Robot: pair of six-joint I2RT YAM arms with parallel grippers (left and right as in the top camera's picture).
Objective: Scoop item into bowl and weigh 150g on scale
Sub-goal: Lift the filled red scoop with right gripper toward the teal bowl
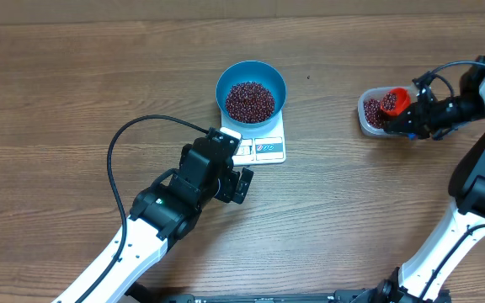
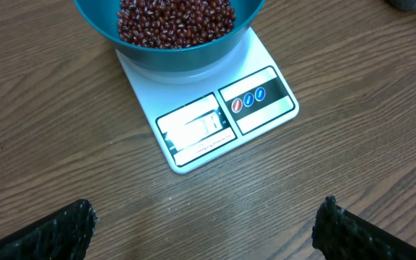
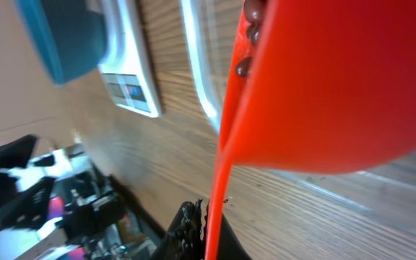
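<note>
Nearest: left arm (image 1: pixel 154 215) comes in from the lower left, black cable (image 1: pixel 120 151) looping beside it. Left end effector (image 2: pixel 204 238) released, jaws wide apart, nothing between them, hovering over bare bench (image 1: pixel 74 93) just short of the scale's panel edge. Not touching the scale.

Next: scale (image 2: pixel 222 115), white, flat on the bench, display and three round buttons on the edge facing the left end effector. Display washed out, cannot read it.

On the scale's far part: blue bowl (image 1: pixel 222 81), upright, overhanging the platform. The item, dark red beans (image 1: pixel 250 100), sits in a pile in the bowl, roughly filling its bottom.

Off to the right, well apart from the scale: clear container (image 1: pixel 365 116) on the bench, more beans inside. Right end effector (image 1: pixel 413 118) clenched on the handle of the red scoop (image 1: pixel 397 102); the scoop cup sits over the container and carries beans. Right wrist view: scoop fills the frame, a few beans at its lip, container rim just behind it. Cannot tell if the scoop touches the container.
</note>
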